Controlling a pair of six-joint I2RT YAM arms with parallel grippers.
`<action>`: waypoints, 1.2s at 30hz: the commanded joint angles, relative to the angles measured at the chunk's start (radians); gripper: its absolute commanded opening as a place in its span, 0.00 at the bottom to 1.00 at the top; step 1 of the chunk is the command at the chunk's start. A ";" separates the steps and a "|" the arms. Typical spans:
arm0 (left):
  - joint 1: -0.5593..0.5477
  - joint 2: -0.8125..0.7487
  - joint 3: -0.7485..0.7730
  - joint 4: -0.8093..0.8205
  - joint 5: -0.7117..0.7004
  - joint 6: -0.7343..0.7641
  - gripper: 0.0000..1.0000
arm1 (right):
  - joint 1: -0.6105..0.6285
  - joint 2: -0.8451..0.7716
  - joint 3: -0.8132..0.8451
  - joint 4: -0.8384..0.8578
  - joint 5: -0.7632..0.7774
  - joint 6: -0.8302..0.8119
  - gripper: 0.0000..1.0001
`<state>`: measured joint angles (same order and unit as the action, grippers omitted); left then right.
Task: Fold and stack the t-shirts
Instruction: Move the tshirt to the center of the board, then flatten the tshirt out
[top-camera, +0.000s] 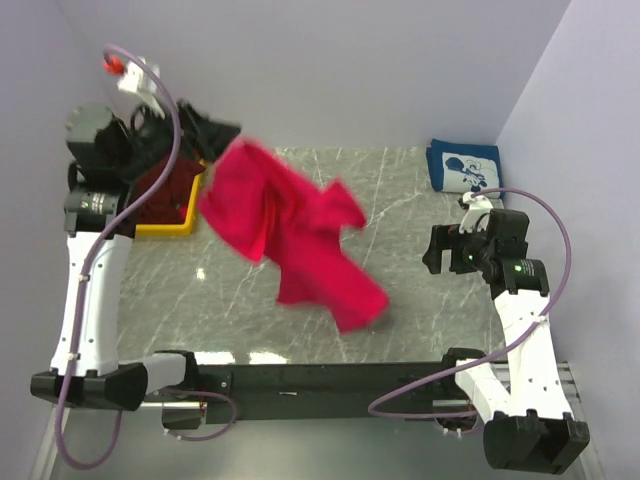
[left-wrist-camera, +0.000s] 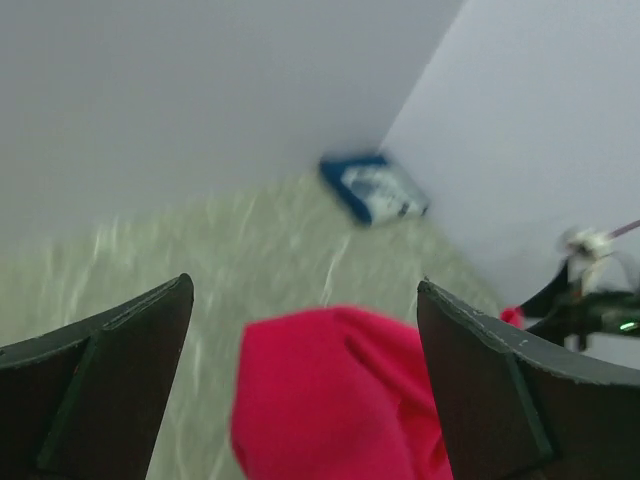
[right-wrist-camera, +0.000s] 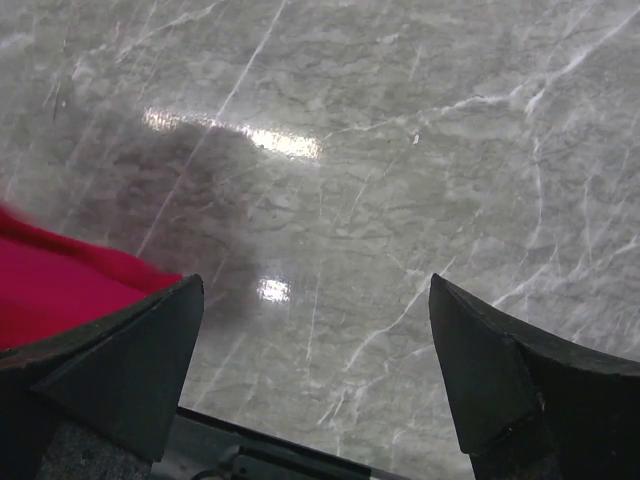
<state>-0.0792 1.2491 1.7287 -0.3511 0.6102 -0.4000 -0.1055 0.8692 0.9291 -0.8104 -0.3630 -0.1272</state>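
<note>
Crimson t-shirt: we see it bunched and blurred in the air above the middle of the table, its lower corner near the front edge. We cannot tell whether all of it will land flat.
Left gripper: its jaws are spread wide and hold nothing, with the red cloth just below them.
Right gripper: its jaws are also wide apart and empty over bare marble, and red cloth shows at the edge of its view.
Navy t-shirt: it sits folded in the far right corner, well apart.
Maroon t-shirt: it is heaped in the yellow bin at the left.
Risk: we judge the crimson shirt may settle twisted, with a sleeve trapped underneath, so a pinch takes two layers and the fold goes crooked.
Risk: the corner near the front edge could slide off if it is dragged that way.
</note>
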 joint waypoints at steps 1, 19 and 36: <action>0.154 -0.034 -0.274 -0.115 0.084 0.050 0.99 | -0.008 -0.012 0.019 -0.019 -0.037 -0.060 1.00; -0.169 0.033 -0.776 -0.347 -0.035 0.754 0.82 | 0.291 0.621 0.112 -0.199 -0.158 -0.206 0.78; -0.278 0.426 -0.696 -0.284 -0.210 0.472 0.69 | 0.547 0.876 0.063 -0.102 -0.252 -0.141 0.70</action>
<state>-0.3542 1.6241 0.9752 -0.6544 0.4118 0.1555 0.4129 1.7386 1.0019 -0.9440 -0.6098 -0.2844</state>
